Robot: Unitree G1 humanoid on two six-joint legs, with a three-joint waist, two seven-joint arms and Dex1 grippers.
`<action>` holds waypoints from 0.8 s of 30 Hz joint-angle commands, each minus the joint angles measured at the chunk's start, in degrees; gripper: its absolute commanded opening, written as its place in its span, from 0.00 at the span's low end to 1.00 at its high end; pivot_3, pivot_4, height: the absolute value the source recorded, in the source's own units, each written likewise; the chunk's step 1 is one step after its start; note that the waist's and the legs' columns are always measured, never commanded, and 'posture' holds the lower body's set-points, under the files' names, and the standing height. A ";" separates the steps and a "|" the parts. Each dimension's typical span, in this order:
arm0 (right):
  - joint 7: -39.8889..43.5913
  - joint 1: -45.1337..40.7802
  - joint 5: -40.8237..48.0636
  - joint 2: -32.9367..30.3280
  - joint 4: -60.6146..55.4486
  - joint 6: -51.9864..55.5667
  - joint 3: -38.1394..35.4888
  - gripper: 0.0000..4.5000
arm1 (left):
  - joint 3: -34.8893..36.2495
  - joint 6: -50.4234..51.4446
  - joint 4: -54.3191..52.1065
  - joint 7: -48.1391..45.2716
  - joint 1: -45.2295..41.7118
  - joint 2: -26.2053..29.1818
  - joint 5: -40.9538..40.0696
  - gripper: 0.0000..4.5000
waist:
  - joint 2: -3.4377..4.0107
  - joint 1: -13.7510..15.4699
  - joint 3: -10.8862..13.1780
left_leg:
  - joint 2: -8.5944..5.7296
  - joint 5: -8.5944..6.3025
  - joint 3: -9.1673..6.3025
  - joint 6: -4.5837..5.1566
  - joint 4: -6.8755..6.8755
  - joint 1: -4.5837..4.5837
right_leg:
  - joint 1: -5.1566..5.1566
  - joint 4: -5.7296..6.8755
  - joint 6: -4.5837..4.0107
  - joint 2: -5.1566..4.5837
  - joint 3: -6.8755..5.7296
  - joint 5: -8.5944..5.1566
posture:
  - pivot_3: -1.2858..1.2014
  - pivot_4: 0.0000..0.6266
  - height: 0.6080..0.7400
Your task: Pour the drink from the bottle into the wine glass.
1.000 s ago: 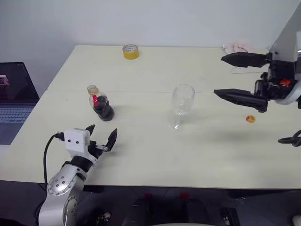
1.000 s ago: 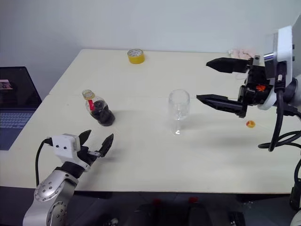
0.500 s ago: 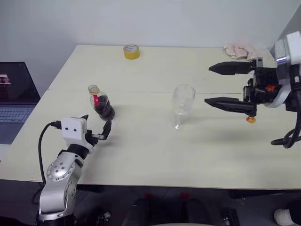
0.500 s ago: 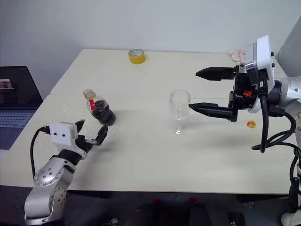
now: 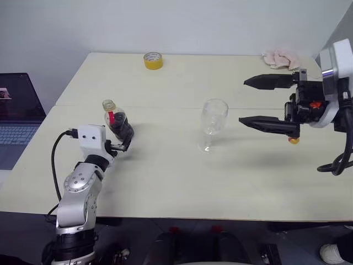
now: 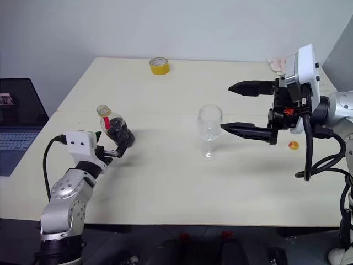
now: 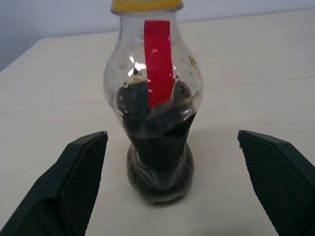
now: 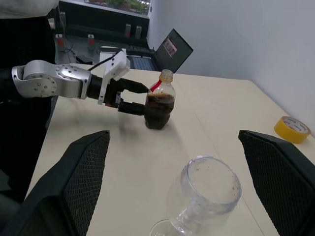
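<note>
Bottle [image 5: 117,122] w/ dark drink [image 7: 158,147] stands upright on pale table [image 5: 182,182], left-centre; left claw [image 6: 112,146] wide, 1 finger each side of it, not gripping. Wine glass [image 5: 212,124] upright mid-table, right claw [image 5: 253,101] wide, hovering just right of it. Yellow tape roll [image 5: 153,60] at far edge, laptop [image 5: 16,118] off table's left, plain white wall behind.

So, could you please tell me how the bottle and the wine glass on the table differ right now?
The bottle is partly filled with dark drink; the wine glass is empty. The bottle has a yellow ring round its neck and carries a red label strip; the glass is plain. The bottle stands between the left gripper's open jaws; the glass stands apart from the right gripper. Both are clear and upright.
</note>
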 commanded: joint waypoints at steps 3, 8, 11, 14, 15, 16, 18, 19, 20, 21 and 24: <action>-0.70 -1.00 0.06 -0.64 -1.15 -0.23 -0.80 0.99 | -0.88 -2.73 4.33 -0.22 -3.62 0.78 2.04 1.00 | 0.00 -0.01 0.00 | 0.00 0.00 -0.01 0.00 0.00 0.00 | -0.01 0.00 0.00 0.00 0.00 0.00 | 0.52 0.24 1.00; -1.24 -0.88 -0.29 -0.86 -1.63 -0.09 -0.48 0.99 | -0.63 -5.00 8.60 -0.85 -5.76 0.69 2.23 1.00 | -0.01 -0.03 0.00 | 0.01 0.00 -0.01 0.00 0.00 0.00 | -0.03 0.01 0.00 0.00 -0.01 0.00 | 0.52 0.24 1.00; -1.84 -0.51 -0.71 -0.98 -2.11 0.07 -0.23 0.99 | -0.96 -6.94 11.51 -1.29 -7.60 0.69 2.50 1.00 | 0.00 -0.02 0.00 | 0.00 0.00 -0.01 0.00 0.00 -0.01 | -0.04 0.01 0.01 -0.01 0.00 0.00 | 0.52 0.24 1.00; -2.54 -0.28 -0.70 -1.02 -2.78 0.51 -0.17 0.99 | -1.27 -9.39 14.54 -2.01 -9.71 0.62 2.77 1.00 | -0.01 -0.03 0.00 | 0.00 0.00 -0.02 -0.01 0.01 -0.03 | -0.04 0.01 0.01 -0.01 -0.02 0.01 | 0.52 0.24 1.00; -2.68 -0.29 -0.75 -1.05 -2.81 0.55 -0.08 0.99 | -1.33 -9.88 15.37 -2.19 -10.21 0.62 2.87 1.00 | -0.02 -0.03 0.01 | 0.00 0.00 -0.02 -0.01 0.01 -0.03 | -0.04 0.01 0.01 -0.01 -0.02 0.01 | 0.52 0.24 1.00; -2.81 -0.29 -0.83 -1.08 -2.83 0.56 0.04 0.99 | -1.38 -10.57 16.23 -2.33 -10.69 0.64 3.07 1.00 | -0.02 -0.03 0.01 | -0.01 0.00 -0.02 -0.01 0.01 -0.03 | -0.04 0.00 0.01 -0.02 -0.02 0.01 | 0.52 0.24 1.00; -3.06 -0.19 -1.08 -1.22 -3.01 0.57 0.25 0.99 | -1.42 -11.78 18.11 -2.61 -11.85 0.59 3.26 1.00 | -0.01 -0.04 0.01 | -0.01 0.00 -0.02 -0.01 0.01 -0.04 | -0.05 0.00 0.02 -0.02 -0.02 0.01 | 0.52 0.24 1.00; -3.17 -0.14 -1.15 -1.21 -3.09 0.57 0.31 0.99 | -1.56 -12.40 19.08 -2.77 -12.45 0.56 3.42 1.00 | -0.01 -0.04 0.01 | -0.01 0.00 -0.02 -0.01 0.01 -0.04 | -0.06 0.01 0.02 -0.02 -0.02 0.01 | 0.52 0.24 1.00; -3.31 -0.14 -1.16 -1.17 -3.22 0.65 0.35 0.99 | -1.74 -12.90 19.98 -2.91 -12.97 0.54 3.58 1.00 | -0.02 -0.06 0.01 | -0.01 0.00 -0.02 -0.01 0.01 -0.04 | -0.06 0.01 0.02 -0.02 -0.02 0.01 | 0.52 0.24 1.00; -3.42 -0.17 -1.17 -1.12 -3.31 0.72 0.37 0.99 | -1.90 -13.32 20.72 -3.00 -13.37 0.50 3.71 1.00 | -0.02 -0.07 0.01 | -0.01 0.00 -0.02 -0.01 0.01 -0.04 | -0.06 0.01 0.02 -0.02 -0.02 0.01 | 0.52 0.24 1.00; -3.75 -0.13 -1.15 -1.18 -3.61 0.90 0.33 1.00 | -2.08 -14.21 21.75 -3.10 -13.73 0.38 3.76 0.91 | -0.02 -0.13 0.01 | -0.01 0.00 -0.01 -0.01 0.01 -0.05 | -0.07 0.01 0.02 -0.02 -0.02 0.01 | 0.52 0.24 1.00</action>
